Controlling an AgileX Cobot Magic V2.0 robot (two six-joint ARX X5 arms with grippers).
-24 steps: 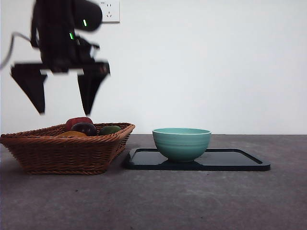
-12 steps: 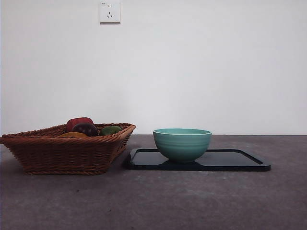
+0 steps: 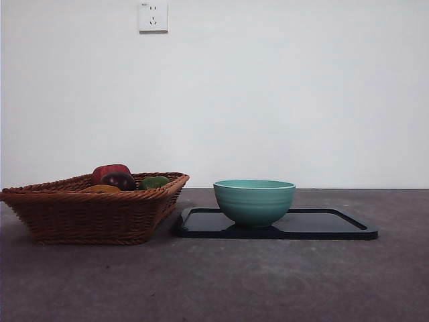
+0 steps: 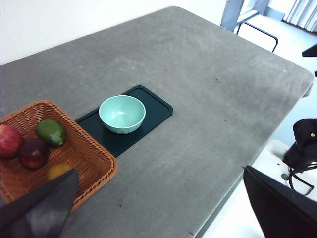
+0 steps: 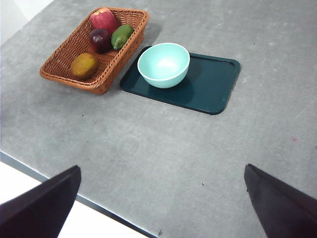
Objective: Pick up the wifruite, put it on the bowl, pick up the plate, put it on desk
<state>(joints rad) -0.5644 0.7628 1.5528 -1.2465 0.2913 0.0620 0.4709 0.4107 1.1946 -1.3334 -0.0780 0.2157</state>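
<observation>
The orange-brown wifruite (image 5: 84, 65) lies in a wicker basket (image 5: 115, 59); in the left wrist view the wifruite (image 4: 58, 170) is partly hidden by a jaw, and in the front view only a sliver of the wifruite (image 3: 100, 188) shows above the rim. The mint bowl (image 3: 255, 201) (image 4: 122, 114) (image 5: 164, 64) stands empty on the dark plate (image 3: 322, 225) (image 4: 154, 106) (image 5: 210, 85) on the grey desk (image 3: 234, 282). My left gripper (image 4: 158, 218) and right gripper (image 5: 161, 213) both hang open, high above the desk, holding nothing. Neither shows in the front view.
The basket (image 3: 87, 216) (image 4: 96, 157) also holds a red apple (image 5: 103, 20), a dark purple fruit (image 5: 100, 38) and a green fruit (image 5: 122, 35). The desk's near edge (image 5: 99, 203) runs below the right gripper. A chair frame (image 4: 252, 25) stands beyond the far corner.
One second ago a dark arm with open jaws hung above the basket in the front view; it rose out of that view. Fruit, bowl and plate have not moved.
</observation>
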